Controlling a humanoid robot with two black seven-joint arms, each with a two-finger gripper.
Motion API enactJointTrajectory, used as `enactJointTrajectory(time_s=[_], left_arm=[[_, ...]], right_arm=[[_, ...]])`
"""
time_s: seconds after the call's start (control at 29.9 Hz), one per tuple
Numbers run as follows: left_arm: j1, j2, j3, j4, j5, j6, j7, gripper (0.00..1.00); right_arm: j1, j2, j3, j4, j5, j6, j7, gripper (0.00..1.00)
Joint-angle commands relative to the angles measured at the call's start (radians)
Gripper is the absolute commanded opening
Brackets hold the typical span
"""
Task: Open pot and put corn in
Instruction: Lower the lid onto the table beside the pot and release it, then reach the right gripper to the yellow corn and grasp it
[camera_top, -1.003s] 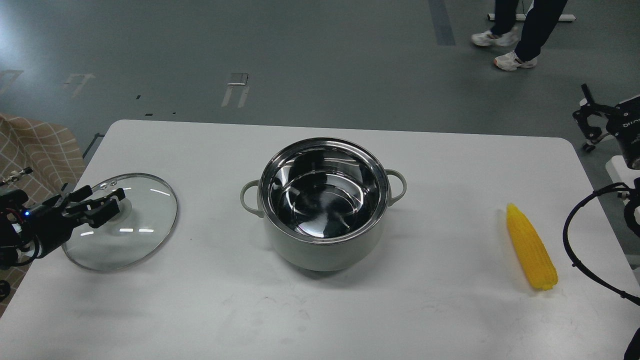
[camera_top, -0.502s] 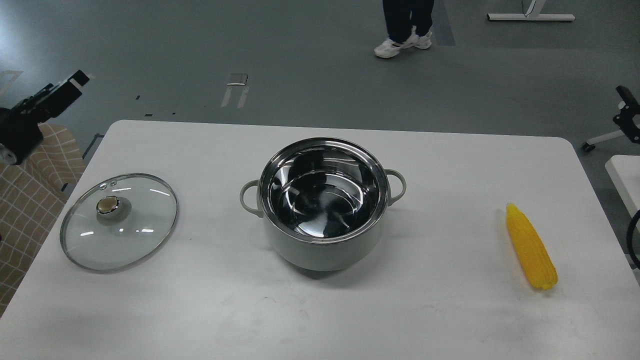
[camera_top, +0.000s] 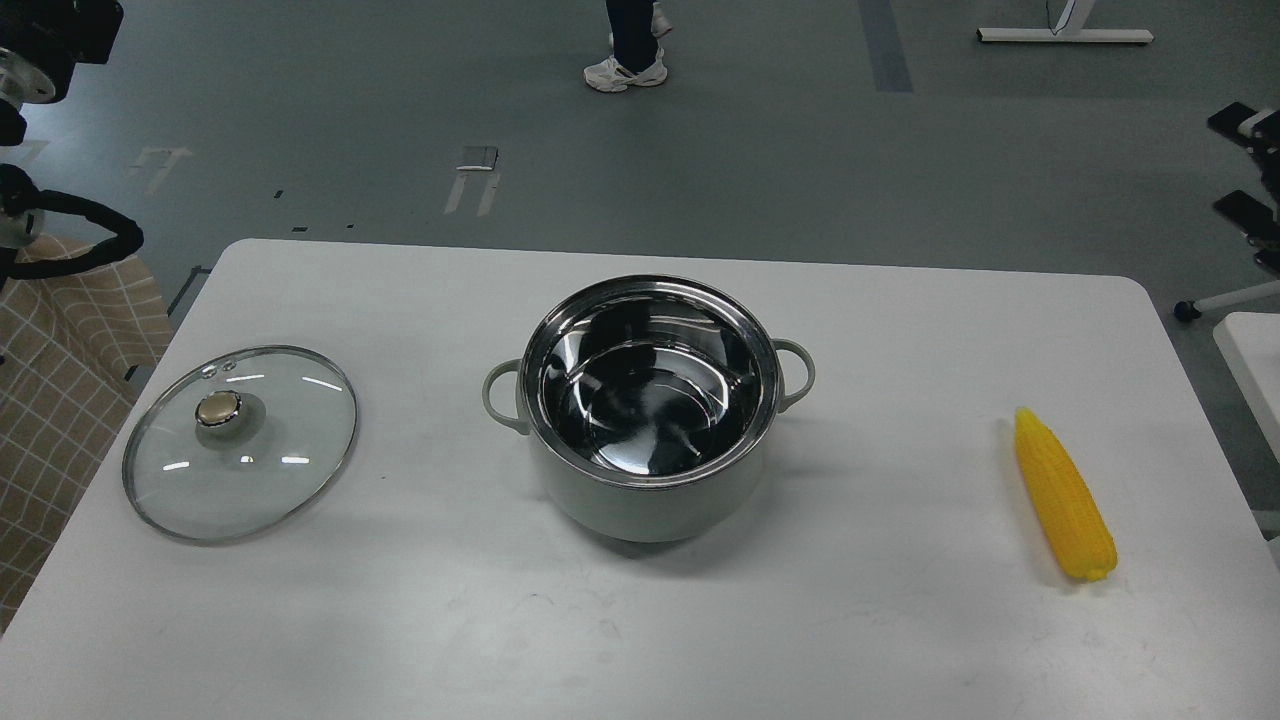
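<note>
The pale grey-green pot (camera_top: 648, 470) stands open at the table's middle, and its steel inside is empty. The glass lid with a gold knob (camera_top: 240, 442) lies flat on the table at the left. The yellow corn cob (camera_top: 1064, 494) lies on the table at the right, its point towards the back. Only a black part of my left arm (camera_top: 55, 35) shows at the top left corner, and its fingers are out of view. Two dark finger-like pieces of my right gripper (camera_top: 1243, 160) show at the right edge, far behind the corn and too cut off to read.
The white table (camera_top: 900, 330) ends just right of the corn. A checked cloth (camera_top: 60, 380) hangs beside the left edge. A person's feet (camera_top: 625, 65) are on the floor behind. A white stand with a caster (camera_top: 1200, 303) is at the right.
My left gripper has let go of the lid's knob and risen up and away to the top left corner. My right arm has stayed at the right edge. The lid lies still.
</note>
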Motion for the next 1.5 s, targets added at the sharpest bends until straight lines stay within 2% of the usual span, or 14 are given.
enactJointTrajectory(time_s=[0.0,0.17,0.4,0.64,0.87,1.0,1.17,1.47], left_arm=[[-0.017,-0.048,-0.022,0.039,-0.093,-0.077,0.036,0.95],[-0.013,-0.138,-0.141,0.039,-0.152,-0.136,0.039,0.96],[-0.013,-0.187,-0.172,0.007,-0.150,-0.214,0.040,0.97],[-0.014,-0.187,-0.171,-0.007,-0.149,-0.214,0.042,0.97],[-0.005,-0.183,-0.168,-0.007,-0.149,-0.217,0.042,0.97],[-0.004,-0.195,-0.169,-0.007,-0.149,-0.219,0.040,0.97],[-0.004,-0.207,-0.163,-0.007,-0.149,-0.208,0.043,0.97],[0.000,-0.207,-0.154,-0.006,-0.143,-0.205,0.040,0.97]], right_arm=[[0.000,-0.035,-0.098,0.062,-0.168,0.000,0.001,1.00],[0.000,-0.072,-0.291,0.088,-0.290,0.000,0.002,1.00],[-0.005,-0.084,-0.417,0.087,-0.413,0.000,0.002,1.00],[-0.037,-0.071,-0.457,0.085,-0.431,0.000,0.001,1.00],[-0.106,-0.057,-0.491,0.082,-0.600,0.000,0.001,0.98],[-0.100,-0.069,-0.489,0.075,-0.604,0.000,0.001,0.97],[-0.109,-0.103,-0.491,0.030,-0.608,0.000,0.001,0.87],[-0.111,-0.065,-0.498,-0.004,-0.608,0.000,0.001,0.87]])
